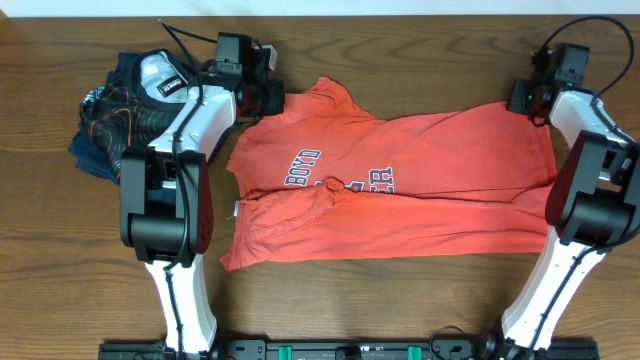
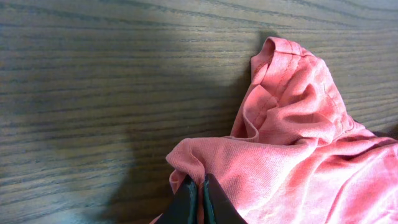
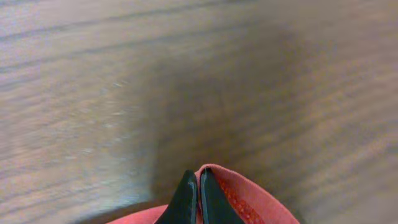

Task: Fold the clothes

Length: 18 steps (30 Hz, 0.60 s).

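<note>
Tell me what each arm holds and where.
Both hold the coral-red T-shirt: left gripper pinches a fold near a sleeve, right gripper a hemmed edge.

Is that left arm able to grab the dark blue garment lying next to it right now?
Probably not just now: the left pincer is shut on the red T-shirt. The dark blue garment lies right beside that arm, so it looks reachable once the shirt is let go.

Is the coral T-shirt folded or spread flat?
Partly folded: a long fold line crosses the coral T-shirt, and its near part laps over some of the chest lettering.
</note>
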Tool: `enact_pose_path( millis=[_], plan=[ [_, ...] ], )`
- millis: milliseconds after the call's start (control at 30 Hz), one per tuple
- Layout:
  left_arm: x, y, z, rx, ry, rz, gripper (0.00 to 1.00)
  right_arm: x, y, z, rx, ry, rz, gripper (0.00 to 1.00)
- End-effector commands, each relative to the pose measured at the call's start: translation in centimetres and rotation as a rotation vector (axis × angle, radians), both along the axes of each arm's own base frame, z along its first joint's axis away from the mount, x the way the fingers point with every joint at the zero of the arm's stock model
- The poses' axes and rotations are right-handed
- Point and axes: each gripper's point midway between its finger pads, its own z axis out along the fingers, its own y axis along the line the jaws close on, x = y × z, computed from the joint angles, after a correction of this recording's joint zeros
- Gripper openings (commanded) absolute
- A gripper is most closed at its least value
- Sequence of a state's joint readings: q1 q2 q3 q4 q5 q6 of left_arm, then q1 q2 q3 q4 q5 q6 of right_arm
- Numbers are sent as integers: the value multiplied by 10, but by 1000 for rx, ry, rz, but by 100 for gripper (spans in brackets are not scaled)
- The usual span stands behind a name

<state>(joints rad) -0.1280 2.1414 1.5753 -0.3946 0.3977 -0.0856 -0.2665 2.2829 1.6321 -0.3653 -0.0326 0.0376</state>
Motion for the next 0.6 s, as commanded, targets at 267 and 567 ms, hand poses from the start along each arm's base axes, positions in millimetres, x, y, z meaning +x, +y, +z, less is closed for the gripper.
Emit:
enact_pose_path(
  millis=[267,567],
  plan=[
    [-9,12,36,-14,2,23,6,-16,-43,69,-45,-23,-105,4],
    [-32,15,70,-13,20,25,6,-55,-11,95,75,77,-50,1]
  ],
)
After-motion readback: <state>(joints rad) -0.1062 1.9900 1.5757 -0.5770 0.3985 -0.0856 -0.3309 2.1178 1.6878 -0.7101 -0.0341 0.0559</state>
